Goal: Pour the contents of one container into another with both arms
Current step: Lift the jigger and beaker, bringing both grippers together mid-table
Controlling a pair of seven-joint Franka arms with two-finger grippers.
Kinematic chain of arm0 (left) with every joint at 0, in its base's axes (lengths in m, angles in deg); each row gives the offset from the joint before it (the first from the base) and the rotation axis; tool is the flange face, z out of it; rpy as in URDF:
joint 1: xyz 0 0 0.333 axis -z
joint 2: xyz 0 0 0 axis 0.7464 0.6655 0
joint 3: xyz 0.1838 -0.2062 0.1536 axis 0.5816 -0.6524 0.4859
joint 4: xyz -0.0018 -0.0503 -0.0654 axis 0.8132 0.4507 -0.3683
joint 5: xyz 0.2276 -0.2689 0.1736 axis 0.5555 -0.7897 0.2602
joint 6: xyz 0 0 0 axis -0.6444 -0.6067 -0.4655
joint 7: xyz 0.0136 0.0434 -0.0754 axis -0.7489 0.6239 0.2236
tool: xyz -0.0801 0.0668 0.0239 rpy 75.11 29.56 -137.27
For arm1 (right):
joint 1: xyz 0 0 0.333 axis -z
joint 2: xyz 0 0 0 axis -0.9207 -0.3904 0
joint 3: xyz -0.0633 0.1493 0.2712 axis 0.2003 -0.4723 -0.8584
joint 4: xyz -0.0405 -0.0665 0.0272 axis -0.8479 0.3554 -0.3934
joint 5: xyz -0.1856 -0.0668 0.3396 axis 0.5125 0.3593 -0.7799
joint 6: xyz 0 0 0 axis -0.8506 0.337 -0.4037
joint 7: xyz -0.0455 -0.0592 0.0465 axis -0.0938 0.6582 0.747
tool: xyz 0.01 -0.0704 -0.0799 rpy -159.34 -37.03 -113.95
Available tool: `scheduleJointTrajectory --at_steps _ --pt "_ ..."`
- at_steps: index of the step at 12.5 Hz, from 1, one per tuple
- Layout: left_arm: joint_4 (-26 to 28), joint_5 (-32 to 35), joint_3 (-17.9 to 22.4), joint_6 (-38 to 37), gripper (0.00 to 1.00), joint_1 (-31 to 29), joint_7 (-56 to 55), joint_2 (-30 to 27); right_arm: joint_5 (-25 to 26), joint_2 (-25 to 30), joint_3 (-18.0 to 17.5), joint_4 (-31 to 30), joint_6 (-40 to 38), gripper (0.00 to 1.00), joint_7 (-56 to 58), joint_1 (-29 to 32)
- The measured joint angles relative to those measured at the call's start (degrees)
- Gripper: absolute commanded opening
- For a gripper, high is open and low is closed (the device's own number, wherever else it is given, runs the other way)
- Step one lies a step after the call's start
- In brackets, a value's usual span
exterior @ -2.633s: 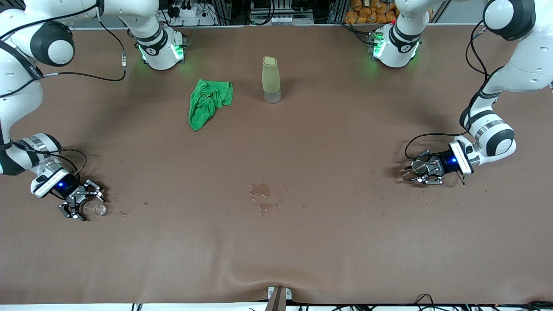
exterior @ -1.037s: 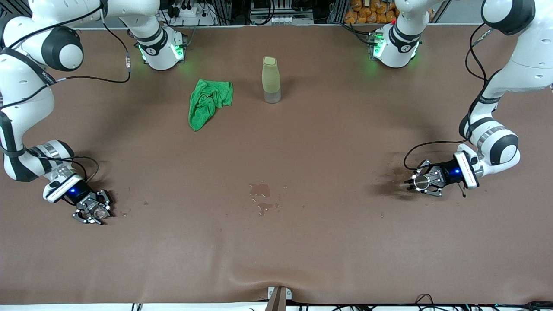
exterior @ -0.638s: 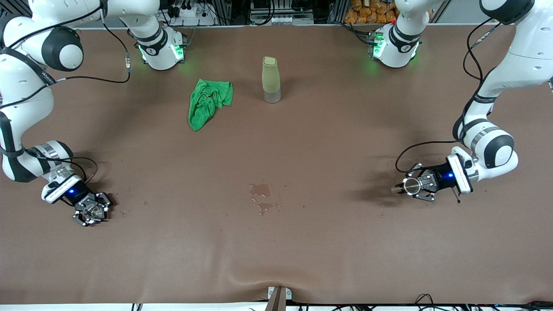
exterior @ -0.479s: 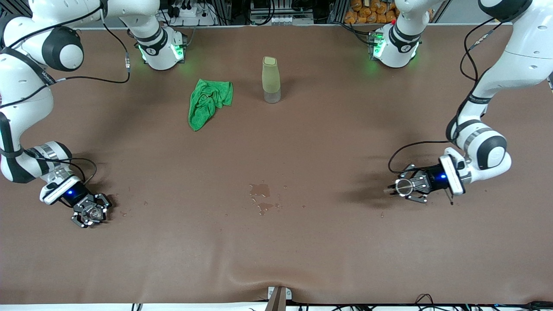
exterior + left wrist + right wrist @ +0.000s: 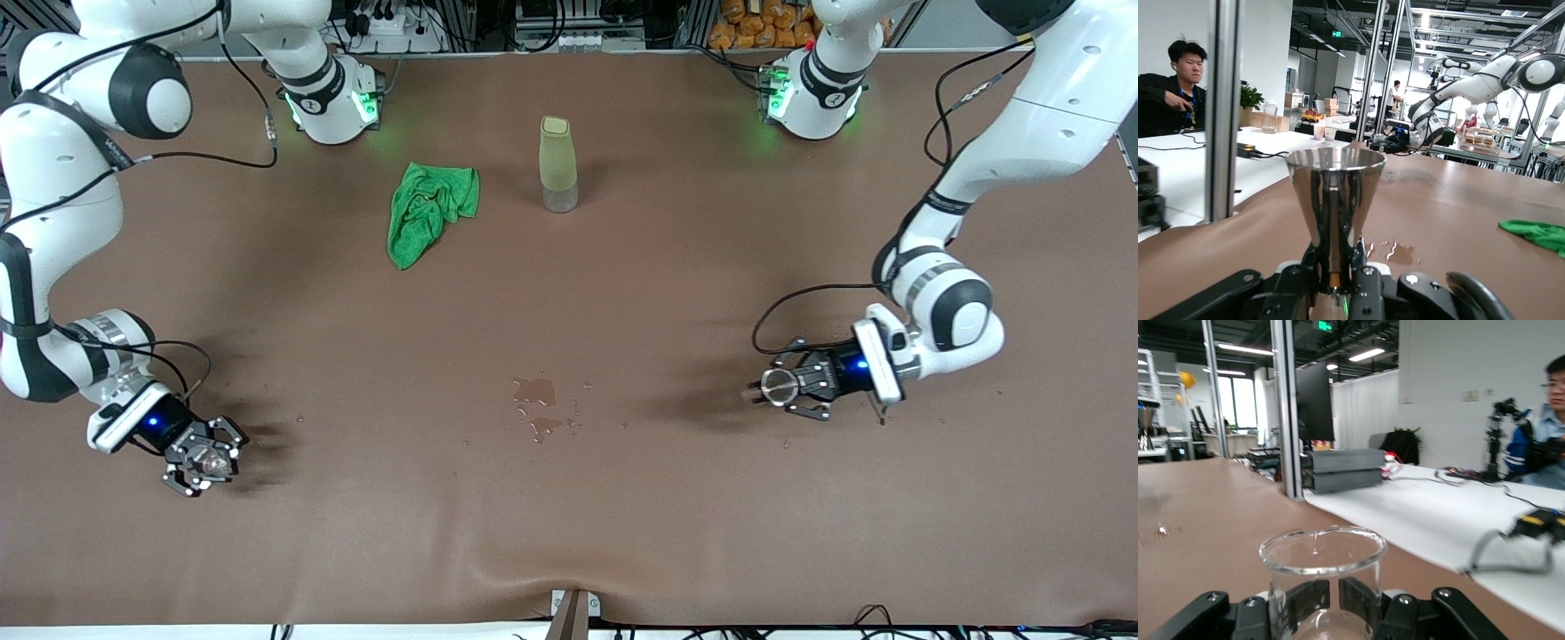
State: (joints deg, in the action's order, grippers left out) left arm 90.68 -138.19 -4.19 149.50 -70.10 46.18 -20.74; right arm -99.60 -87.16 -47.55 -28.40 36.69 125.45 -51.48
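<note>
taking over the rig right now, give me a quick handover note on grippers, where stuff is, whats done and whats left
Left gripper: shut on the metal jigger, upright, over the table at its own arm's end.
Right gripper: shut on the glass beaker, over its own end.
Water puddle mid-table. Green cloth and capped bottle stand near the bases.
Done: both containers grasped.
Left: bring them together, pour, set both down.

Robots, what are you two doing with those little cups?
Each arm holds one container. The left pincer is shut on a shiny metal cup, and the right pincer is shut on a clear glass beaker. They are at the table's two ends, with small puddles between them. No pouring yet.
</note>
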Motion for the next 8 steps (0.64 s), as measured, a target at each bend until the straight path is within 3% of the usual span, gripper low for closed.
scheduleJointTrajectory --at_steps 8 --pt "-0.07 -21.30 -1.97 11.07 0.00 16.89 5.41 -0.02 0.02 7.05 0.33 3.84 2.77 0.00 -12.56 -15.89"
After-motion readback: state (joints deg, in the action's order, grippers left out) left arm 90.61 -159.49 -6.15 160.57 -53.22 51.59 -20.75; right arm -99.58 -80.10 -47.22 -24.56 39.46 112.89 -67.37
